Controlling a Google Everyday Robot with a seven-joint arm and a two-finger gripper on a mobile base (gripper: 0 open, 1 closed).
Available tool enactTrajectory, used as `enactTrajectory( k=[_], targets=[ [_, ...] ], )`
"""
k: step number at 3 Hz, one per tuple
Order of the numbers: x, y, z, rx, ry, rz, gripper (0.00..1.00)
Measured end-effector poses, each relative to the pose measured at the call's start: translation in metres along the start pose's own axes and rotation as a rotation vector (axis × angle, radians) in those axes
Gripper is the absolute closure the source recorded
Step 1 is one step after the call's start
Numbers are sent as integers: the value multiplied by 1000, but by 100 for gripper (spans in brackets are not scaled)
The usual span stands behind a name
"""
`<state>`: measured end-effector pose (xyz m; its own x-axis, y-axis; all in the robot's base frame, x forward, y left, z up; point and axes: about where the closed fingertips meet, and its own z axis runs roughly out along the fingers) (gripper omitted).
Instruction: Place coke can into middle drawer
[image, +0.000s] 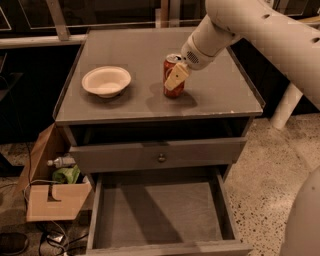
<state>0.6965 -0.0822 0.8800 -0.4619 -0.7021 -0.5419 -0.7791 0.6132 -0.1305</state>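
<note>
Gripper (174, 79), upper centre: closing around upright coke can (175, 93) atop cabinet (145, 47). Middle drawer (160, 215), bottom centre: open.

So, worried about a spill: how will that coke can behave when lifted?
The coke can stands upright, tall and narrow, so a sideways nudge could probably tip it, and then it would roll. Its smooth wall may slip. The gripper sits at its side, about mid-height, which should limit tilting.
</note>
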Motion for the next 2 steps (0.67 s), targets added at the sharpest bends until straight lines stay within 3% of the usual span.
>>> enactTrajectory(
  k=[2],
  targets=[
    [0, 0, 0, 0, 0, 0, 88]
  ],
)
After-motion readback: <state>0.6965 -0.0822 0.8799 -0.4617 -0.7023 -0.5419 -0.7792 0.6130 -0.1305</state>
